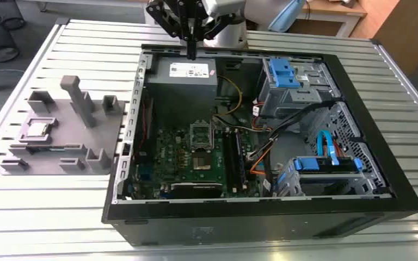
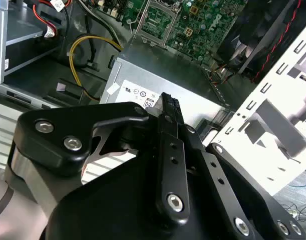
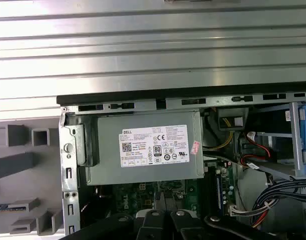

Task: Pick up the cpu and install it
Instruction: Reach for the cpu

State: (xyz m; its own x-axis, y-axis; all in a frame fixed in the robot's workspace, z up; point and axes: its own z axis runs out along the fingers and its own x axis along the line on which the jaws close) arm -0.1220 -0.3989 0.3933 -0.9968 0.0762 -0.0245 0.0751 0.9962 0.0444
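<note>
One cpu sits on the grey holder, middle left in the exterior view, not yet picked up. Top centre, well apart, the closed, empty hand must open first.

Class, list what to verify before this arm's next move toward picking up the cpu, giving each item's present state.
1. cpu lying on the grey fixture: ok.
2. gripper carrying nothing: ok.
3. fingers open for a grasp: not ok, shut.
4. gripper above the cpu: not ok, it hangs over the power supply.
5. motherboard socket ready to receive: cannot tell.
</note>
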